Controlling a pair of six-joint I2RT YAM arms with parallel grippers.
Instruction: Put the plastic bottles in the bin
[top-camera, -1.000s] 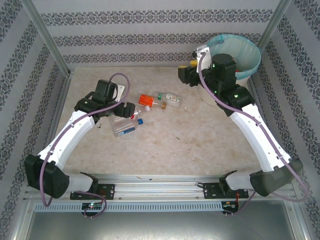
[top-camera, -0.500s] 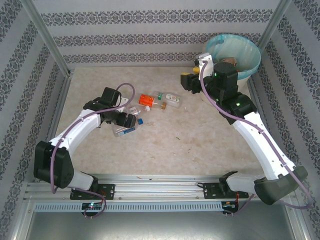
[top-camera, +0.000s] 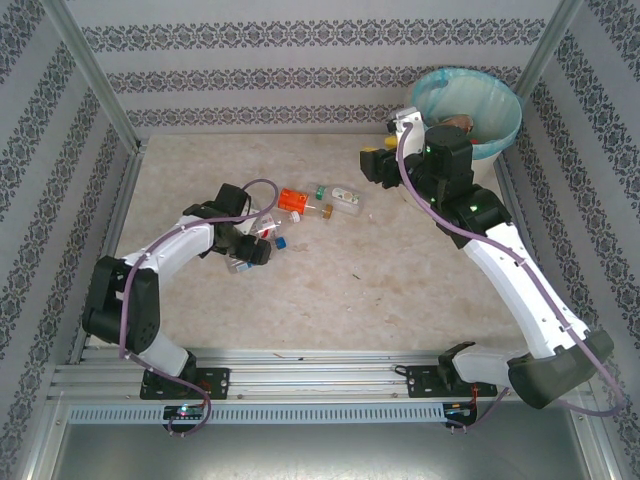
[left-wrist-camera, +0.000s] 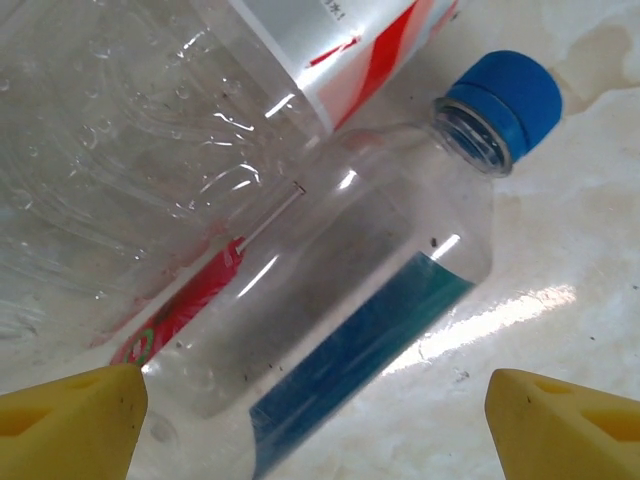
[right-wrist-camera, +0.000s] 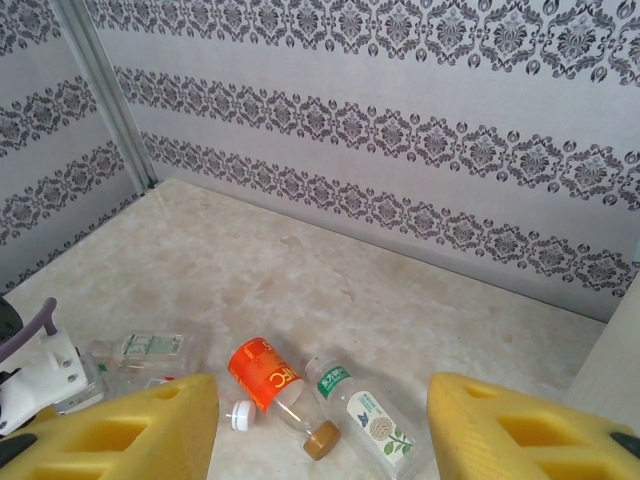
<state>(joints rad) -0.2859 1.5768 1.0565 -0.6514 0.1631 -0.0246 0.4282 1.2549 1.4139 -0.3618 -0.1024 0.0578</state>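
Observation:
My left gripper (left-wrist-camera: 315, 440) is open and low over a clear bottle with a blue cap (left-wrist-camera: 505, 95) and a blue label that lies between its yellow fingertips (left-wrist-camera: 70, 420). A second clear bottle with a red and white label (left-wrist-camera: 330, 50) touches it. From above, the left gripper (top-camera: 255, 247) covers both, beside the blue cap (top-camera: 281, 241). An orange-labelled bottle (top-camera: 293, 200) and a clear green-labelled bottle (top-camera: 342, 197) lie mid-table. My right gripper (top-camera: 372, 160) hangs open and empty left of the bin (top-camera: 505, 125). The right wrist view shows both bottles (right-wrist-camera: 262, 373) (right-wrist-camera: 368, 418).
The white cap (right-wrist-camera: 240, 415) of the red-and-white-labelled bottle lies by the orange-labelled bottle. Patterned walls and metal posts (top-camera: 95, 75) enclose the table on three sides. The bin stands in the far right corner with something brownish inside.
The left arm folded in and its gripper moved down onto the two clear bottles. The right gripper shifted slightly away from the bin, then held still.

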